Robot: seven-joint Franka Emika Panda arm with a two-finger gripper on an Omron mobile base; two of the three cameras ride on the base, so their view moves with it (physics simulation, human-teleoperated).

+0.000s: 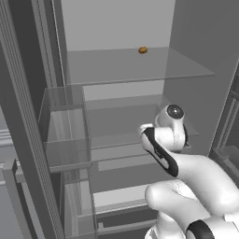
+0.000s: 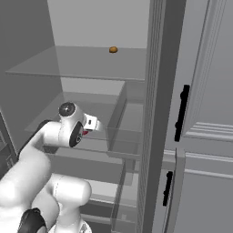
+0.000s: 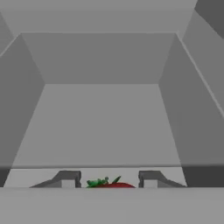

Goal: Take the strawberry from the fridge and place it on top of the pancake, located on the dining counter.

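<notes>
My arm reaches into the open fridge (image 1: 196,42) at the height of a middle glass shelf (image 1: 121,116). In the hand view the strawberry (image 3: 114,185), red with green leaves, sits between my two fingertips (image 3: 68,179) at the bottom edge, and the gripper (image 3: 109,180) looks shut on it. The right base view has a red speck of the strawberry (image 2: 85,133) just under my hand (image 2: 91,123). The pancake and the dining counter are out of view.
A small orange-brown lump (image 1: 143,50) lies on the upper glass shelf (image 2: 77,63). Door bins (image 1: 65,135) line the open door on the left. Light grey cabinets with black handles (image 2: 182,113) stand to the right of the fridge. Pale walls close in around the hand.
</notes>
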